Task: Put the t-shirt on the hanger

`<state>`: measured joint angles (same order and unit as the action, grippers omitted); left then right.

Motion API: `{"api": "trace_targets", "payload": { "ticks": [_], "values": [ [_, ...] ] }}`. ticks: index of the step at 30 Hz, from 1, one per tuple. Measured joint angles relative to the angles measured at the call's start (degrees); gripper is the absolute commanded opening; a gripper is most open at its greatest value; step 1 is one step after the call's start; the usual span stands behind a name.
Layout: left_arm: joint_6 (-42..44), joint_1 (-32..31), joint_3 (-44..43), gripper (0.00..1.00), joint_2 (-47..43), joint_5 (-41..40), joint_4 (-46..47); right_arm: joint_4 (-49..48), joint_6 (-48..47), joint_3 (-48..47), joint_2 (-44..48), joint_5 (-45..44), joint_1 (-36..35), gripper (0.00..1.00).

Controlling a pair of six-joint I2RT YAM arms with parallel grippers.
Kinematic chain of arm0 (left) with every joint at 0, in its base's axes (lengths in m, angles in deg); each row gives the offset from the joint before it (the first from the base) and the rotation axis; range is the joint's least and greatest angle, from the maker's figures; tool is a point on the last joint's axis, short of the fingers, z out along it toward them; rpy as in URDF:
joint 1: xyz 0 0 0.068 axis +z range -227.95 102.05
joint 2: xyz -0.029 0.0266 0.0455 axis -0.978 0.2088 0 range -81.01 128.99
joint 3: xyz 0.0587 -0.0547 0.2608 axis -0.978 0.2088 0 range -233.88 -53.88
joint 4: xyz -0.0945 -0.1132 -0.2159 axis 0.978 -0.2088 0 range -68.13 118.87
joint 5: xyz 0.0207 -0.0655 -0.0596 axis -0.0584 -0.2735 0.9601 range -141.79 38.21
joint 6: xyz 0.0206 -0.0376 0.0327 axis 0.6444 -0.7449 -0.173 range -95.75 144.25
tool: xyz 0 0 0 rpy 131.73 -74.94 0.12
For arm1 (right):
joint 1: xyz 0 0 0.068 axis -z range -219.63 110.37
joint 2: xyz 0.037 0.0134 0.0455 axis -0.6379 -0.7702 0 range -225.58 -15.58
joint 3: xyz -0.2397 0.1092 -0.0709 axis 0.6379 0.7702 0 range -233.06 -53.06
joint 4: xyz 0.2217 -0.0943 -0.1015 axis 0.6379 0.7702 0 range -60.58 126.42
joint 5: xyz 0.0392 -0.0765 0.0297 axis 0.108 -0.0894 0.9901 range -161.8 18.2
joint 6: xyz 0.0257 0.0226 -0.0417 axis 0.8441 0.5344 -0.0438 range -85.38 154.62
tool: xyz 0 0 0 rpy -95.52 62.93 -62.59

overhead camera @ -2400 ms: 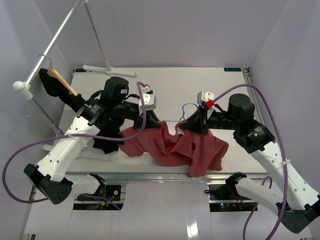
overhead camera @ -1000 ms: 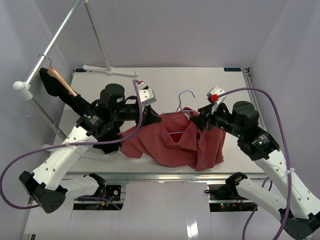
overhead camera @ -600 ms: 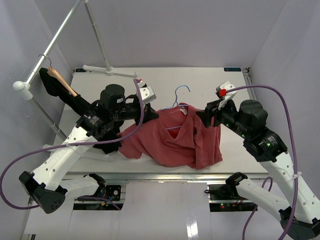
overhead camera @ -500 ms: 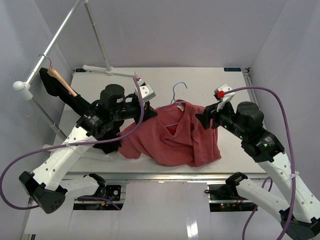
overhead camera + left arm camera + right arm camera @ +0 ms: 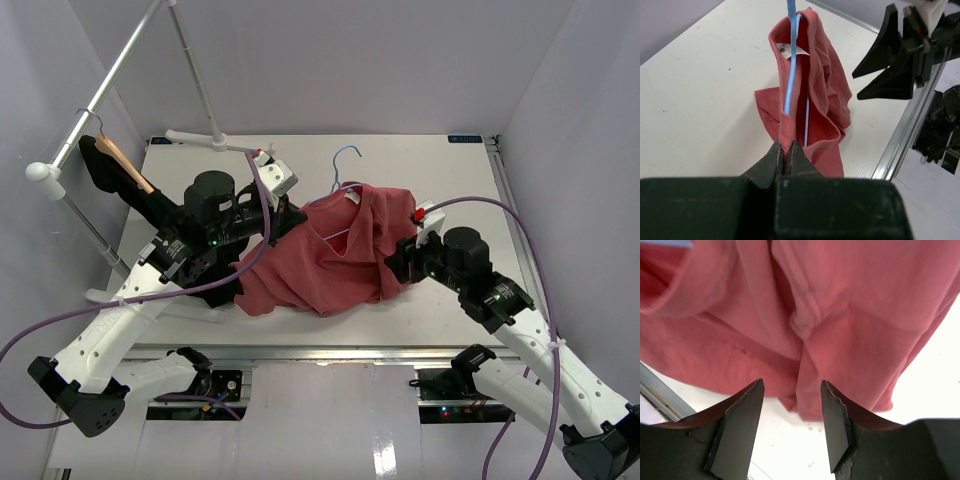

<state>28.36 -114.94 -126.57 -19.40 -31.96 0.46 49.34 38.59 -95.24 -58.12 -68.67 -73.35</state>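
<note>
Pinching hard: left gripper (image 5: 785,150) has its jaws closed tight on a fold of the t-shirt (image 5: 825,100), right where the hanger (image 5: 790,75) wire runs into the cloth. Can't tell whether the wire itself is caught in the pinch.

- Hanger: blue wire runs straight away from the left gripper, inside the shirt. Its hook (image 5: 347,152) sticks out past the collar at the middle.
- T-shirt: hangs from the wire ahead of the left gripper, bunched in folds. Lower part sags onto the worktop (image 5: 440,170).
- Right gripper (image 5: 792,390): jaws about half apart, nothing between them. Red cloth lies just beyond the fingertips, a seamed fold dead ahead.

Progress, as I read it: hanger is threaded through the neck, so the main step looks done. The shoulder nearest the left gripper looks seated. The far side is crumpled, and I can't confirm that shoulder is over the wire. Left to do: pull that side down and straighten the body.
</note>
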Motion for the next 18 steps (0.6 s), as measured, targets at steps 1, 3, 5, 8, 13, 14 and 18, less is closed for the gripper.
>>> {"api": "trace_targets", "payload": {
  "ticks": [1, 3, 5, 8, 13, 14, 18],
  "values": [
    [-0.15, 0.00, 0.00, 0.00, -0.05, -0.06, 0.21, -1.00, 0.03, 1.31, -0.08, 0.03, 0.00, 0.54],
    [-0.39, 0.00, 0.00, 0.00, -0.05, -0.24, 0.36, -2.51, 0.11, 3.72, -0.58, 0.26, 0.00, 0.54],
    [-0.61, 0.00, 0.00, 0.00, -0.05, -0.43, 0.50, -3.58, 0.20, 5.34, -1.38, 0.53, 0.00, 0.54],
    [-0.83, 0.00, 0.00, 0.00, -0.05, -0.60, 0.64, -5.27, 0.38, 6.53, -2.75, 0.66, 0.00, 0.54],
    [-0.98, 0.00, 0.00, 0.00, -0.05, -0.60, 0.66, -9.81, 0.74, 8.52, -4.62, -0.53, 0.00, 0.55],
    [-1.01, 0.00, 0.00, 0.00, -0.05, -0.58, 0.66, -10.68, 0.77, 8.92, -4.91, -1.11, 0.00, 0.55],
    [-1.15, 0.00, 0.00, 0.00, -0.05, -0.56, 0.70, -13.78, 0.62, 9.29, -7.53, -3.62, 0.00, 0.54]
  ]
}}
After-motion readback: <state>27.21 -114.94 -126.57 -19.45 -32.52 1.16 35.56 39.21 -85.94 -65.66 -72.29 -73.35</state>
